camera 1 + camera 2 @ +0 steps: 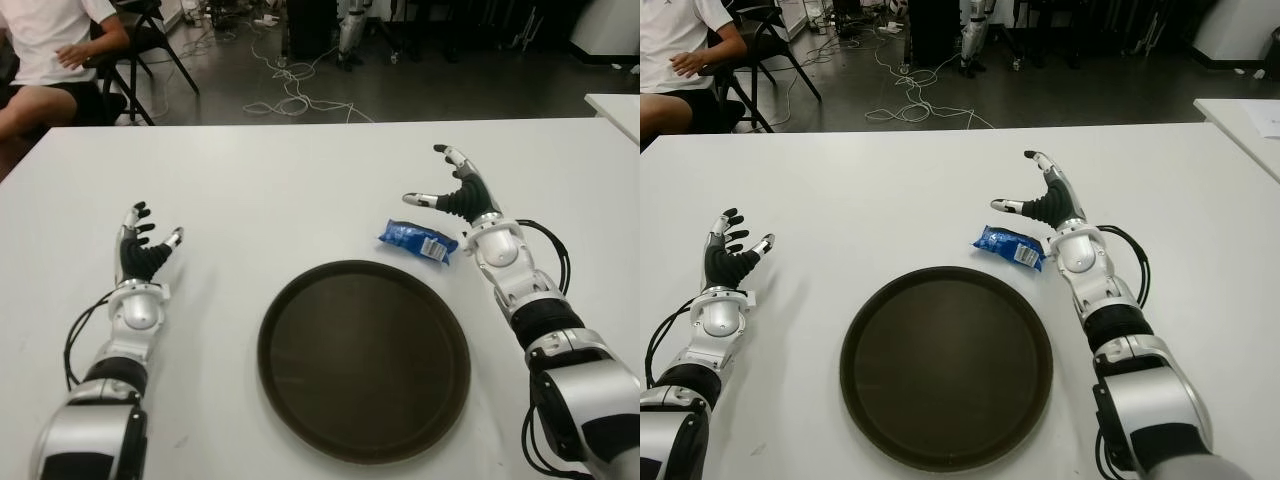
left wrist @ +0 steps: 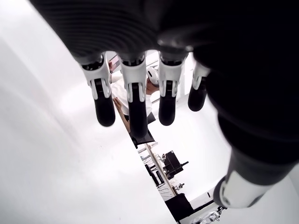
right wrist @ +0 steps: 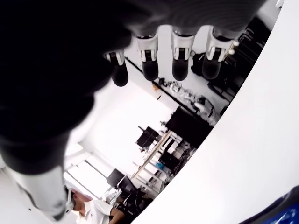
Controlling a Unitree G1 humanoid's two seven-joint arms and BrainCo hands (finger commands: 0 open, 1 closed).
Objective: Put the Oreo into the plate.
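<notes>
Table (image 1: 300, 180) first, then the dark plate (image 1: 364, 448) near me, the blue Oreo pack (image 1: 418, 240) just beyond its far right rim. My right hand (image 1: 455, 190) hovers beside it, fingers spread, probably about to grasp; left hand (image 1: 142, 245) idle, open.

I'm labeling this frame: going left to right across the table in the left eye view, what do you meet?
Left hand → plate → Oreo pack → right hand, open beside the pack.
</notes>
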